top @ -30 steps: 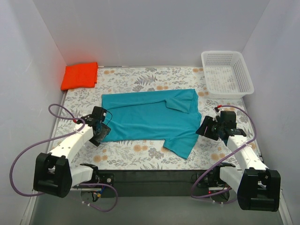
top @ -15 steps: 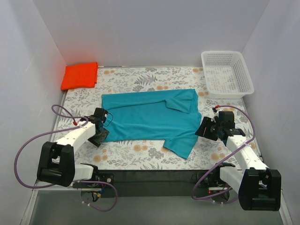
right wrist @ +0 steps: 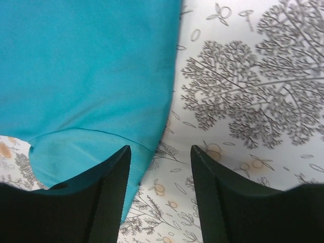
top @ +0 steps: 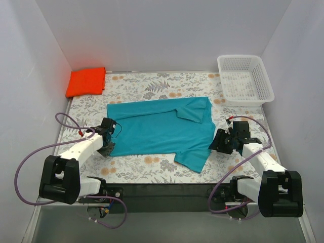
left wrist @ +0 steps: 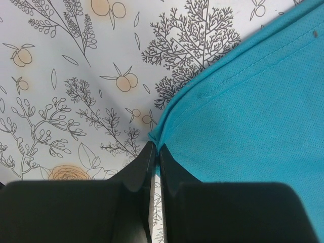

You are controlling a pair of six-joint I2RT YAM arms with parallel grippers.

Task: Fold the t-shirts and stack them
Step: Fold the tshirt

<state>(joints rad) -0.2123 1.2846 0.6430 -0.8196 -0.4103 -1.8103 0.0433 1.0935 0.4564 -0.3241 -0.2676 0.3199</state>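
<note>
Teal t-shirt [left wrist: 263,116] of fine, pin-holed knit cloth, matt, with a stitched hem. Tablecloth [left wrist: 76,101] smooth and matt, printed with grey branches and orange flowers. Left gripper [left wrist: 155,149] of matt black plastic. Basket [top: 245,81] of white plastic lattice. Orange t-shirt [top: 87,81] of soft matt cloth.

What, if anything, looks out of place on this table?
Nothing is spilled or damaged. The teal shirt lies unevenly: its far-right corner is folded back over itself, and a flap juts out at the near right.
</note>
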